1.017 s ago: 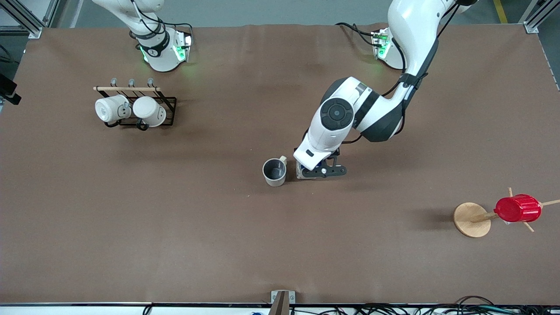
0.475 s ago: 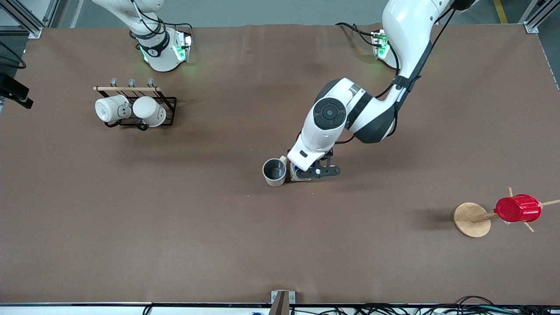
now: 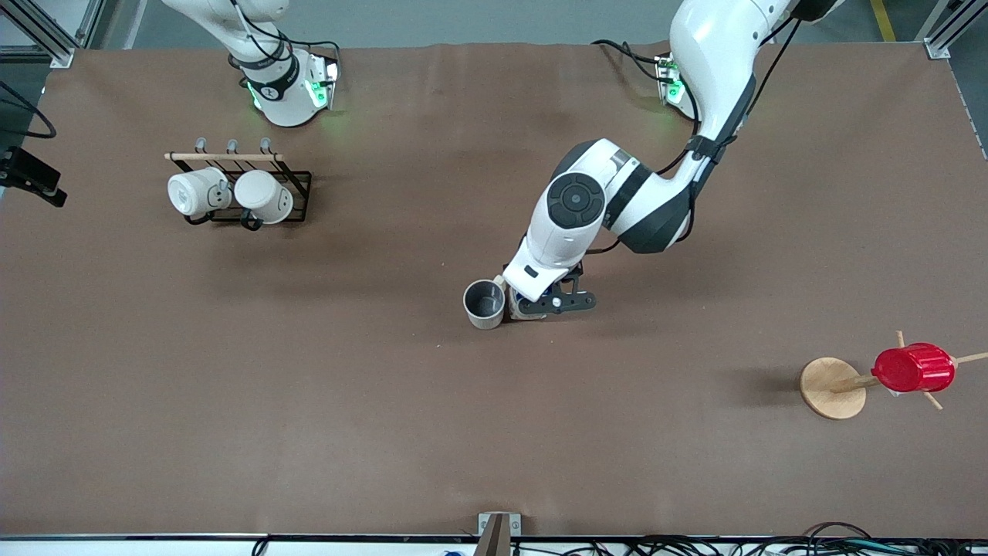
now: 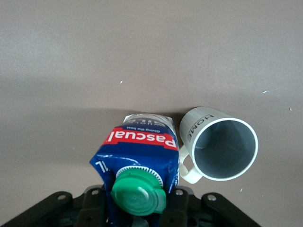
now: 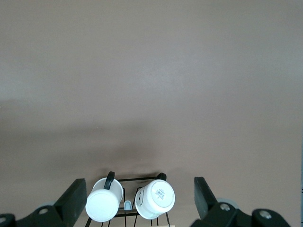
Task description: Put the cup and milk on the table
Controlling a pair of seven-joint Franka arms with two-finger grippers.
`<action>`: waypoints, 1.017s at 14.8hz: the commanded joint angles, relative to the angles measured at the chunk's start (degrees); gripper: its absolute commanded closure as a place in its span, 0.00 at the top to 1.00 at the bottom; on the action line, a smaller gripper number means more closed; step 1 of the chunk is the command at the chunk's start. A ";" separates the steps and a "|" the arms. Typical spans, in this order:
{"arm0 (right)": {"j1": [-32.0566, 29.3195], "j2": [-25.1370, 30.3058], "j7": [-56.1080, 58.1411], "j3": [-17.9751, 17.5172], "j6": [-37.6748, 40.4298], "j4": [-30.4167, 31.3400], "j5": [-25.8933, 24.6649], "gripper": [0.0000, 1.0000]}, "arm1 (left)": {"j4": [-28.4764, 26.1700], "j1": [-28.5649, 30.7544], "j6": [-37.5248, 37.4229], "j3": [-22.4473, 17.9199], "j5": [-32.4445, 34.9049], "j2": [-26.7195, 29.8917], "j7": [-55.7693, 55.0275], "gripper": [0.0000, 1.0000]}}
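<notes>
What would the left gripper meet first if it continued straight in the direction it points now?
Probably the table. The left gripper points down, shut on the milk, so the carton's base would land first, just beside the cup. Its height above the table is unclear.

Both Franka arms are glossy white shells with rounded joints. The left arm (image 3: 617, 205) carries dark grey bands at its joints, a round dark grey cap with a small centre ring, and black cables running along its upper link. Its black two-finger gripper (image 3: 552, 303) has a flat bracket dotted with small silver screws. The right arm (image 3: 262, 54) shows a black collar with white lettering, thin black cables, and green lights glowing at its base. The right gripper's (image 5: 137, 201) black finger blocks are wedge-shaped, with pale round fittings.
</notes>
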State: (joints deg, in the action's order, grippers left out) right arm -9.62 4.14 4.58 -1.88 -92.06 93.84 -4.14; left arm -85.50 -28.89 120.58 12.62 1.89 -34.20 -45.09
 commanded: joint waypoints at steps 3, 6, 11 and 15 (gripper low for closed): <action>0.04 0.26 0.52 -0.05 -0.31 0.12 0.63 1.00 | 2.09 -0.38 -0.08 -0.31 1.18 0.88 -1.14 1.00; 0.04 -0.01 0.43 -0.05 -0.31 0.12 0.71 1.00 | 2.17 1.19 -0.78 -0.84 1.53 2.90 0.09 1.00; 0.04 -0.09 0.43 -0.14 -0.31 0.12 0.80 1.00 | 1.65 8.74 -8.76 -0.57 7.86 9.13 10.87 1.00; 0.12 -0.09 0.34 -0.14 -0.40 0.12 0.80 1.00 | 0.43 17.01 -17.39 -0.05 7.51 16.07 25.03 1.00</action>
State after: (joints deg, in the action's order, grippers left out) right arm -9.51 3.93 4.59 -1.93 -92.11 93.84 -4.14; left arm -82.60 -14.95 105.76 11.83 8.73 -22.46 -24.75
